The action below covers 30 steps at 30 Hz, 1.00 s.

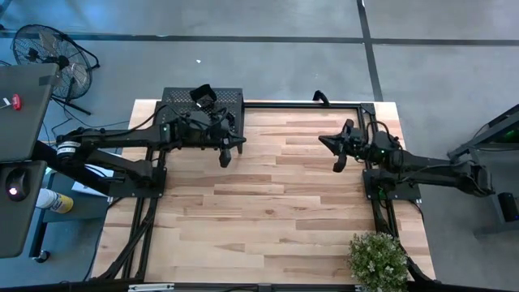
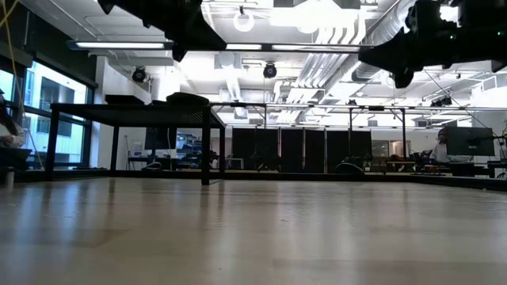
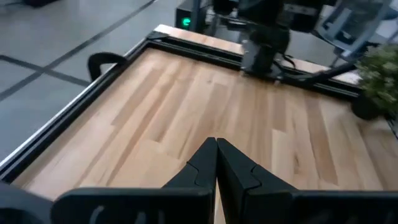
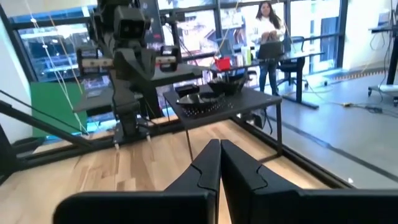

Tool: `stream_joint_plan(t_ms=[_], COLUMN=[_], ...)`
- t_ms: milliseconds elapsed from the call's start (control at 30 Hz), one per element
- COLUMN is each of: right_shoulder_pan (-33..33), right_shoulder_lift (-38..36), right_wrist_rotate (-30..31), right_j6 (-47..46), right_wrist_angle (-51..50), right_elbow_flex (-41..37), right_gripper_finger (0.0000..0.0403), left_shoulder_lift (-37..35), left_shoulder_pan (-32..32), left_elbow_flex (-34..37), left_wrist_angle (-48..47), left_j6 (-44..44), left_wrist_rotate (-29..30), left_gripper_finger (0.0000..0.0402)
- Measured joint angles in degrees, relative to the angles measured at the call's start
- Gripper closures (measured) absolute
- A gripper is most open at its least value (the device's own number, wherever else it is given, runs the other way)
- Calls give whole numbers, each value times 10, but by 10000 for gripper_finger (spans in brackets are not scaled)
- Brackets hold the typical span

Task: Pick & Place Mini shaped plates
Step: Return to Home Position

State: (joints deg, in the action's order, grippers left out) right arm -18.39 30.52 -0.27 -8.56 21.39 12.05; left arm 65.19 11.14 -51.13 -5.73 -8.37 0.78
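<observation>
Black, elbows bent, hang above table (image 1: 268, 211): left gripper (image 3: 216, 143) at ten o'clock, right gripper (image 4: 220, 144) at two, both pinched tight, holding nothing.

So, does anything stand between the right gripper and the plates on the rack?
Nothing visible does. The plates lie on the rack at the table's far left corner, with bare wood up to the shut right gripper. Only the left arm hangs close beside that path.
</observation>
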Motion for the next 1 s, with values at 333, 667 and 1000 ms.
stream_joint_plan(t_ms=[333,667,1000], right_shoulder_pan=[0,0,0], right_shoulder_lift=[-97,-258,-305], right_wrist_rotate=[14,84,96], right_j6=[22,-2,-16], right_wrist_angle=[-85,-112,-79], right_elbow_flex=[0,-58,-112], right_gripper_finger=[396,396,396], left_shoulder_lift=[-15,-129,-315], left_shoulder_pan=[1,1,1], left_elbow_flex=[51,187,288], left_wrist_angle=[112,180,158], left_j6=[37,34,21], left_wrist_rotate=[-46,-44,-9], left_gripper_finger=[400,400,400])
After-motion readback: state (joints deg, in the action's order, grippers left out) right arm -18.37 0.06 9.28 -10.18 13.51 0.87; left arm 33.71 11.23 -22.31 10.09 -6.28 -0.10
